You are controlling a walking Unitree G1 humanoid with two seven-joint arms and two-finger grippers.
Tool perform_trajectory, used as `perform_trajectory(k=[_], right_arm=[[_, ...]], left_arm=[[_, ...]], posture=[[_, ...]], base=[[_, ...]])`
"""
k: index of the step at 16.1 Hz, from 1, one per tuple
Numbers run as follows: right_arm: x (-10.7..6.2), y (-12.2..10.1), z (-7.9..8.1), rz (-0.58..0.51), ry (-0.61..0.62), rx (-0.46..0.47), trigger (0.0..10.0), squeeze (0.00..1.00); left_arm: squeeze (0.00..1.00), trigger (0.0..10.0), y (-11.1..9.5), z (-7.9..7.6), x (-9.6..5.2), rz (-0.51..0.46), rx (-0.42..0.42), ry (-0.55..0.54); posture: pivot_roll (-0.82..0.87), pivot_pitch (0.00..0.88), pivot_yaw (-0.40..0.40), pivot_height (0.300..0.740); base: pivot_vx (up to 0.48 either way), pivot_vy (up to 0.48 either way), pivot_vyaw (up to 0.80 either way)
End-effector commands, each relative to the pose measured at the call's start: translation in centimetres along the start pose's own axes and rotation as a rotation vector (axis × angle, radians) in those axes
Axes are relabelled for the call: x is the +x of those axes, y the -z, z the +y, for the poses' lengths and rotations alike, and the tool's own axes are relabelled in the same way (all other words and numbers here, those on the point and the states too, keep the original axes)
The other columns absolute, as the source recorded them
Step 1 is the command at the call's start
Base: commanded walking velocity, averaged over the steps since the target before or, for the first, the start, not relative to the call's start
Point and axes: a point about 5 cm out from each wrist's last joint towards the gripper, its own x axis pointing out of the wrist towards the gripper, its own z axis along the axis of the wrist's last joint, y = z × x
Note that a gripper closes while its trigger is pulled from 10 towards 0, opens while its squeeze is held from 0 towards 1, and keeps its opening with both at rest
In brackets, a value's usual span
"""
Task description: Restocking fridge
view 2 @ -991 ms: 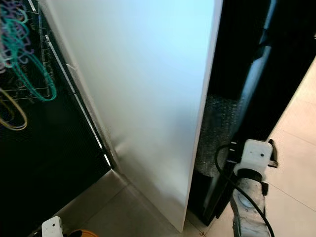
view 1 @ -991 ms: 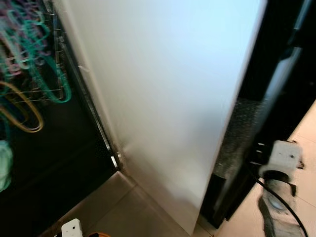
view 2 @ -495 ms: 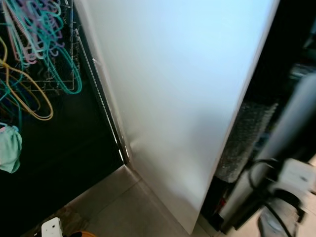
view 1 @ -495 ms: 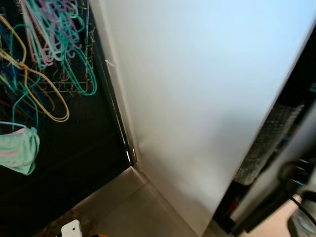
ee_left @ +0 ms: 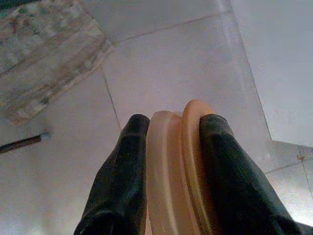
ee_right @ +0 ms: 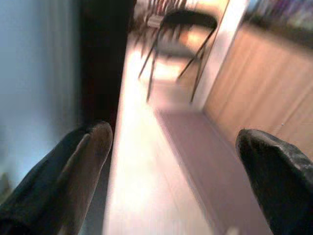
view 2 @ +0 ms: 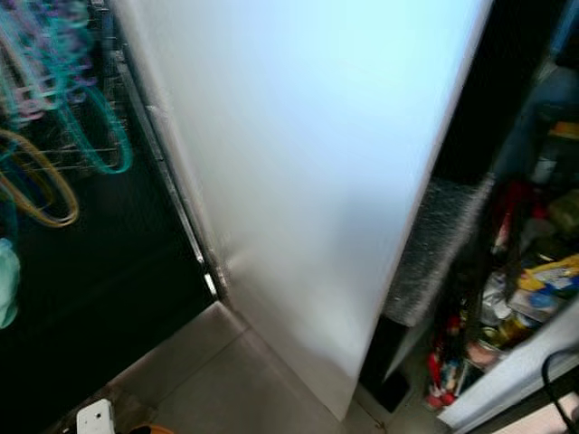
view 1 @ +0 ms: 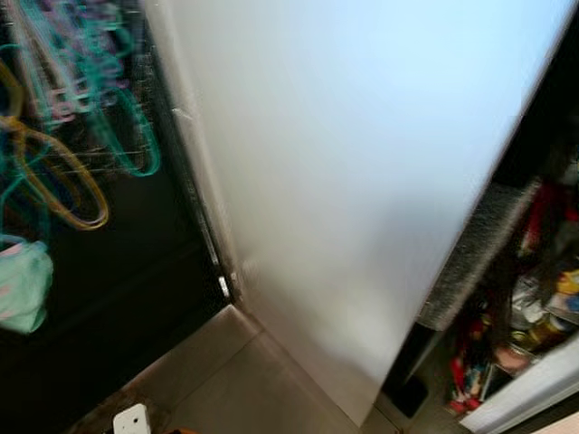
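A pale panel stands right ahead, facing the head camera, with the fridge beyond its right edge. The fridge door [view 2: 516, 375] is swung open, showing packed, colourful door shelves [view 2: 516, 289]. To the left hangs a rack of hangers [view 1: 81, 108] against a dark wall.

The left pincer [ee_left: 171, 161] is clamped on a tan round item [ee_left: 178, 166], apparently a lid or small tub held edge-on, low over the tiled floor [ee_left: 161, 63]. The right pincer [ee_right: 171, 161] has its fingers wide apart and holds nothing; it points along the floor past the fridge toward a folding chair [ee_right: 181, 39].

Risks, as I judge them:
- The head views are smeared, so the robot is likely in motion; an arm could clip the panel or the door
- The item is pinched only across its rims, so a jolt could slip it out onto the floor
- The door shelves look crowded, so pushing the item in could knock something out
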Motion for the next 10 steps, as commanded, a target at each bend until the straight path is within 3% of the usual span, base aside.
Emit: perform_trajectory(k=[1, 3, 6, 7, 10], right_arm=[[-0.6, 1.6, 1.9, 0.076, -0.124, 0.003, 10.0, 0.0], [-1.1, 3.7, 2.6, 0.142, -0.172, -0.034, 10.0, 0.0], [-2.3, 8.2, 4.1, 0.306, -0.355, -0.199, 10.0, 0.0], [-3.8, 10.8, 4.6, 0.419, -0.528, -0.326, 10.0, 0.0], [-6.9, 14.4, 4.2, 0.593, -0.72, -0.525, 10.0, 0.0]], left_arm=[[0.0, 10.0, 0.4, 0.1, -0.1, 0.018, 0.007, -0.001], [0.0, 10.0, 0.5, 0.1, -0.1, 0.018, 0.001, -0.002], [0.0, 10.0, 0.7, 0.2, -0.1, 0.032, 0.005, -0.007], [0.0, 10.0, 1.0, 0.3, -0.2, 0.057, 0.045, -0.003], [0.0, 10.0, 0.9, 0.4, -0.2, 0.059, 0.051, -0.013]], posture=[[-0.09, 0.0, 0.057, 0.74], [-0.09, 0.0, 0.054, 0.74], [-0.09, 0.0, 0.063, 0.74], [-0.09, 0.0, 0.065, 0.74], [-0.06, 0.0, 0.064, 0.74]], base=[[0.0, 0.0, 0.0], [0.0, 0.0, 0.0], [0.0, 0.0, 0.0], [0.0, 0.0, 0.0], [0.0, 0.0, 0.0]])
